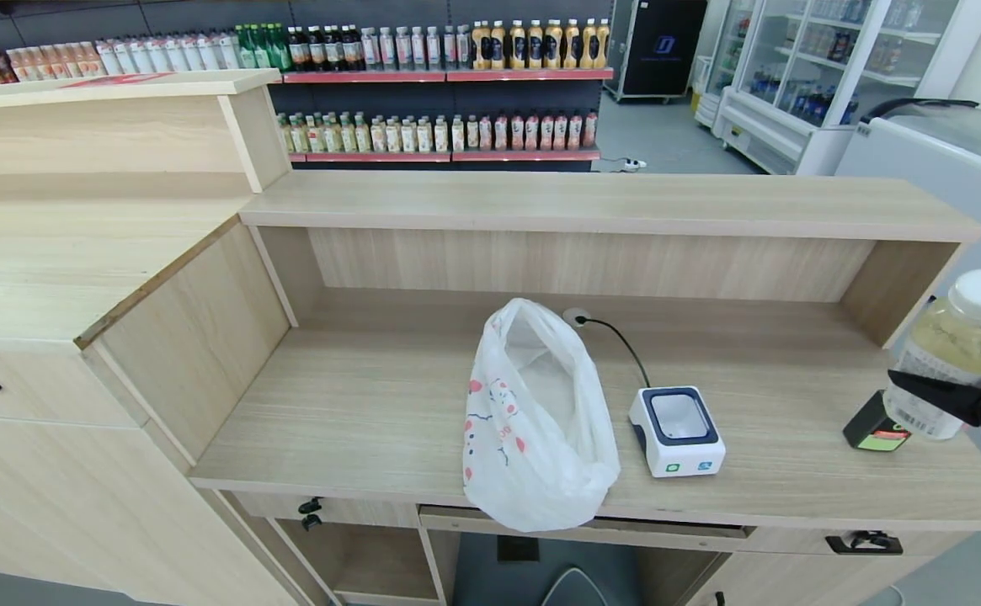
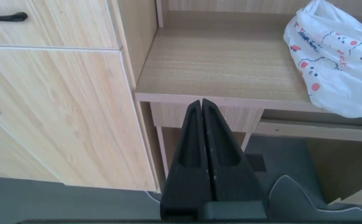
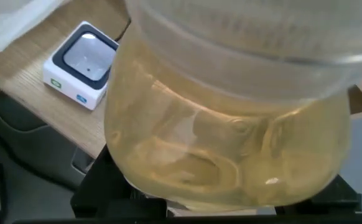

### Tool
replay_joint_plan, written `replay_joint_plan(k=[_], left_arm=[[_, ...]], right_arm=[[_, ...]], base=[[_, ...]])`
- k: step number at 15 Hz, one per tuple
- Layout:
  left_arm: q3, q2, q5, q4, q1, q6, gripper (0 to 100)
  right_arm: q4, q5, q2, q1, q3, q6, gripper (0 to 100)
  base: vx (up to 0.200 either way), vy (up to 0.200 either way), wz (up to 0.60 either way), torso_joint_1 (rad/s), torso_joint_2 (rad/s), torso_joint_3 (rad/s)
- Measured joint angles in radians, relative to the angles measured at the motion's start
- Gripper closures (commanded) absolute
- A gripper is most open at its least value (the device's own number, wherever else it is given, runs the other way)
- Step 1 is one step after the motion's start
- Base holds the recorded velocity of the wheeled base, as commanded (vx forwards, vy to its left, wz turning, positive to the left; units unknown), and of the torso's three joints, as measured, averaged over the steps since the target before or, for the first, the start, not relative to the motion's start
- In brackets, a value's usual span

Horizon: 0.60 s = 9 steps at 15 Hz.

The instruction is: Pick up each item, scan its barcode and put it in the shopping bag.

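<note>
The right claw holds a bottle of yellow drink with a white cap. It grips the bottle around the label, up in the air by the right edge of the desk. A small dark box lies on the desk just beside it. The scanner sits near the front edge, about in the middle, and its window faces up. The shopping bag stands right next to it, on the side away from the bottle. The bag's mouth is open and its bottom hangs a little over the front edge. The left claw is pressed shut with nothing in it, low down below the front edge, toward the left front corner. The bottle has not been scanned yet, I think. Some things could go wrong from here. The bottle is round and smooth, so it could slip or turn in the claw. If the barcode faces away from the window, the scanner will not read it. The claw could bump the scanner on the way over. The bag is soft and floppy, so its mouth could fold shut. A heavy bottle could also pull the bag off the front edge.
</note>
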Motion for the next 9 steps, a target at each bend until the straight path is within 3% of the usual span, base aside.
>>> replay_joint_plan(k=[7, 9], left_arm=[[0.0, 0.0, 0.0, 0.0, 0.0, 0.0, 100], [0.0, 0.0, 0.0, 0.0, 0.0, 0.0, 100]], right_arm=[[-0.072, 0.007, 0.096, -0.036, -0.028, -0.189, 100], [-0.084, 0.076, 0.154, -0.033, -0.042, -0.212, 100]], base=[[0.0, 0.0, 0.6, 0.004, 0.0, 0.004], [0.0, 0.0, 0.0, 0.0, 0.0, 0.0]])
